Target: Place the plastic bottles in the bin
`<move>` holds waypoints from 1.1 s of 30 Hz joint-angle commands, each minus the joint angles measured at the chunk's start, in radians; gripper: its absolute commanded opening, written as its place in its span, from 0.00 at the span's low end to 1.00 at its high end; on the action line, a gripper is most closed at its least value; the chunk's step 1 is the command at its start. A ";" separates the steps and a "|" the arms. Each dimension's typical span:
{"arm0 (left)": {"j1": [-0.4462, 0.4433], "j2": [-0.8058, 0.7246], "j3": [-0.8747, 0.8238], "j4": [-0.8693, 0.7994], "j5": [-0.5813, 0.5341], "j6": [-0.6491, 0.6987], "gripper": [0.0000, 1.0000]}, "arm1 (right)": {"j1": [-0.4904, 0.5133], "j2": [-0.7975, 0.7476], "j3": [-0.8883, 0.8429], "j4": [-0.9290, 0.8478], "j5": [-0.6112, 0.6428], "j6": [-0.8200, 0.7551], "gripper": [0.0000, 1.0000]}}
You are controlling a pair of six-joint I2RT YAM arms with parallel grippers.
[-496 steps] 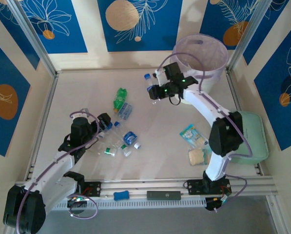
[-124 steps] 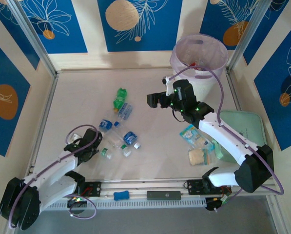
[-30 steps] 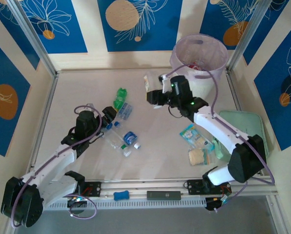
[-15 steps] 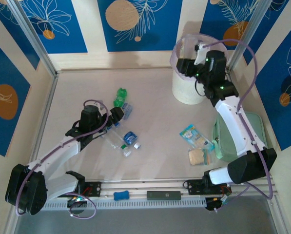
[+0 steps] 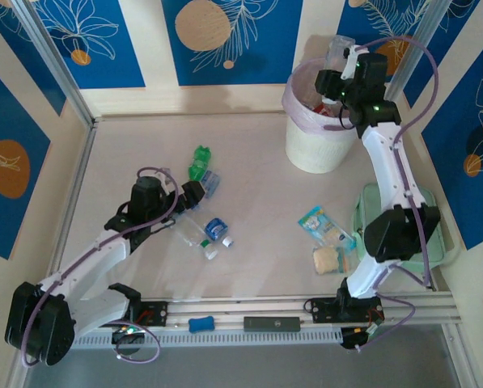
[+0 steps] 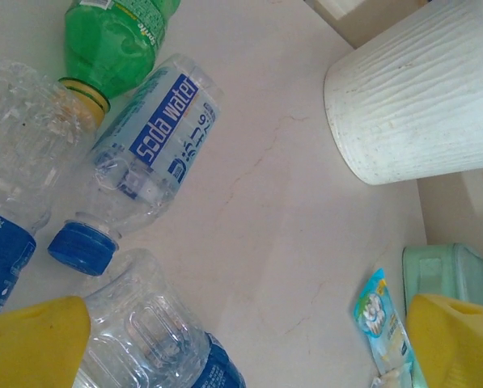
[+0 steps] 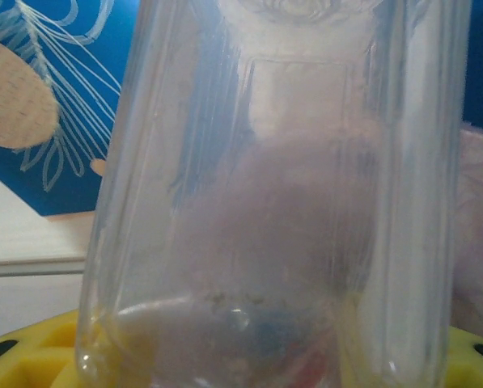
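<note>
Clear bottle (image 7: 265, 202) clamped in right claw (image 5: 340, 66), seemingly over bin (image 5: 306, 153).

Bottle (image 7: 265, 178) apparently above bin (image 5: 312, 150)

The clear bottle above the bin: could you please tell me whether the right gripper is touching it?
Touching. The right wrist view shows the clear bottle wedged between the right gripper's yellow fingers, against both.
</note>
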 commanded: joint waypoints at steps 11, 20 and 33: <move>-0.007 -0.093 -0.026 -0.081 -0.054 0.041 1.00 | -0.021 0.230 0.237 -0.214 -0.019 0.008 0.52; -0.007 -0.103 -0.018 -0.102 -0.065 0.049 1.00 | -0.021 0.216 0.284 -0.234 -0.002 0.018 0.88; -0.004 -0.106 0.043 -0.194 -0.151 0.142 1.00 | 0.048 -0.062 0.054 -0.094 0.043 -0.021 0.99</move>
